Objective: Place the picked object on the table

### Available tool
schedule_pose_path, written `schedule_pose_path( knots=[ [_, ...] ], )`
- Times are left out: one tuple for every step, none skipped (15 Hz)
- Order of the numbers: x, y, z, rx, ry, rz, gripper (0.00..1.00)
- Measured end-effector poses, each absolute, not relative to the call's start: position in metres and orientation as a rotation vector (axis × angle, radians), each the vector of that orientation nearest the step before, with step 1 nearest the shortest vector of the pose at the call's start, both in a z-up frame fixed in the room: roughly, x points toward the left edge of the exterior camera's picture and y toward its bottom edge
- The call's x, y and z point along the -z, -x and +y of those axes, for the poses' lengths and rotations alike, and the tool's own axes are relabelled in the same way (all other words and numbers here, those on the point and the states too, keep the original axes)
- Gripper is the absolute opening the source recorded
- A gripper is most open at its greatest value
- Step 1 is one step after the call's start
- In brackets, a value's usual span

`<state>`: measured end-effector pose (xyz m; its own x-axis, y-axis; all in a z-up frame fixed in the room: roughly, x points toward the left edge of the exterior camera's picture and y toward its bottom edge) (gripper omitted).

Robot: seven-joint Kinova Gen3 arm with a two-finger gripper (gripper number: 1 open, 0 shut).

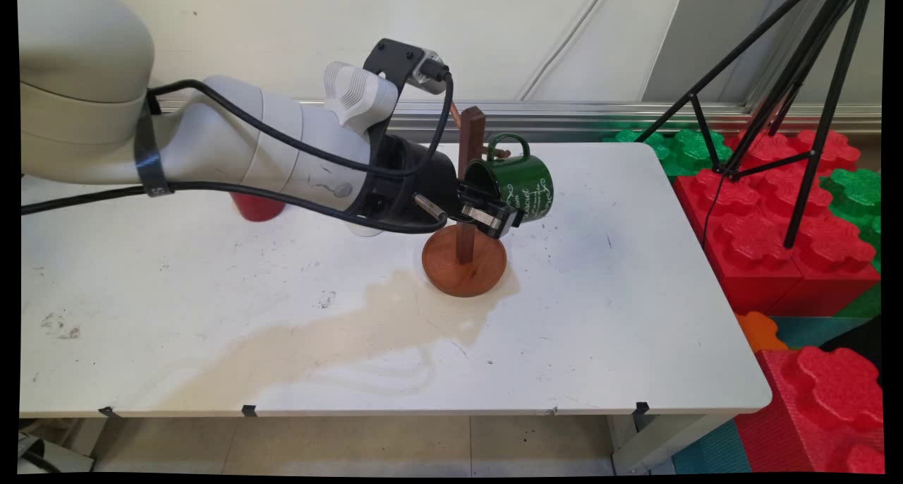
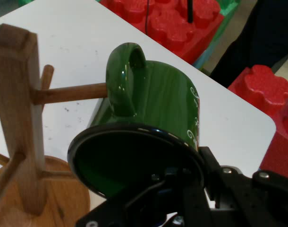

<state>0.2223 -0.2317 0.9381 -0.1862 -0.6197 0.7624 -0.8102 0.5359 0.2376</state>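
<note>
Black pincer is clamped on the rim of a green mug, tipped on its side, handle up, beside the post of a wooden mug tree. One peg of the mug tree reaches the mug's handle. A red cup stands well left of the tree.

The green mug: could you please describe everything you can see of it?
The green mug is glossy dark green, looks like enamel or ceramic, with white lettering and scrollwork on its side and a dark rim. It lies tipped on its side in the air, mouth toward the gripper, which clamps its rim. Its loop handle points upward, meeting the tip of a peg of the wooden mug tree; whether the peg passes through is unclear.
</note>
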Motion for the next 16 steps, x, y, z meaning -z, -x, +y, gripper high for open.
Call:
schedule_pose_path(
  knots=[
    [-0.939, -0.222, -0.231, -0.272, -1.16, -1.904, 0.0],
    [-0.94, -0.222, -0.229, -0.269, -1.153, -1.908, 0.0],
    [-0.94, -0.223, -0.228, -0.266, -1.148, -1.912, 0.0],
    [-0.941, -0.223, -0.226, -0.262, -1.143, -1.917, 0.0],
    [-0.942, -0.223, -0.223, -0.255, -1.134, -1.924, 0.0],
    [-0.943, -0.222, -0.221, -0.25, -1.126, -1.931, 0.0],
    [-0.944, -0.222, -0.218, -0.242, -1.114, -1.939, 0.0],
    [-0.945, -0.222, -0.216, -0.236, -1.104, -1.946, 0.0],
    [-0.946, -0.221, -0.212, -0.228, -1.09, -1.956, 0.0],
    [-0.948, -0.221, -0.209, -0.221, -1.075, -1.967, 0.0],
    [-0.95, -0.221, -0.205, -0.215, -1.061, -1.986, 0.0],
    [-0.951, -0.221, -0.202, -0.213, -1.055, -2.0, 0.0],
    [-0.952, -0.222, -0.199, -0.211, -1.053, -2.011, 0.0],
    [-0.954, -0.224, -0.195, -0.211, -1.052, -2.028, 0.0],
    [-0.956, -0.227, -0.191, -0.208, -1.05, -2.041, 0.0],
    [-0.959, -0.23, -0.186, -0.206, -1.046, -2.057, 0.0]
  ],
)
